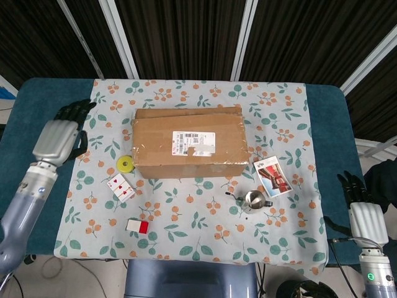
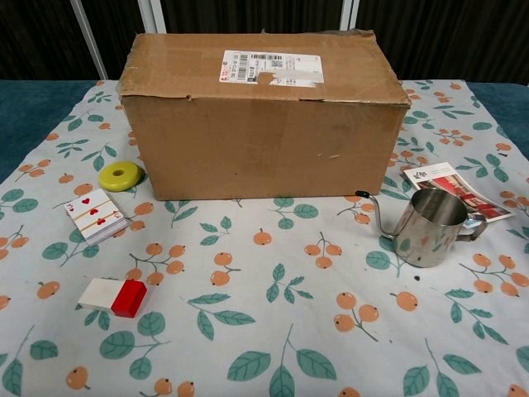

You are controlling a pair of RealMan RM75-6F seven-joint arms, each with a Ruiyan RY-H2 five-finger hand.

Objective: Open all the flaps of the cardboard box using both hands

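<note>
A brown cardboard box (image 1: 189, 142) (image 2: 263, 116) with a white shipping label stands at the middle of the table, its top flaps lying flat and closed. My left hand (image 1: 62, 133) hovers over the table's left part, a short way left of the box, fingers spread and holding nothing. My right hand (image 1: 361, 207) hangs at the table's right front edge, far from the box, fingers apart and empty. Neither hand shows in the chest view.
A yellow ring (image 1: 124, 164) (image 2: 121, 175) lies by the box's left front corner. In front lie playing cards (image 1: 120, 186) (image 2: 97, 214) and a red-white block (image 1: 138, 226) (image 2: 113, 296). A steel pitcher (image 1: 254, 200) (image 2: 428, 226) and a booklet (image 1: 273, 176) (image 2: 456, 189) sit right of the box.
</note>
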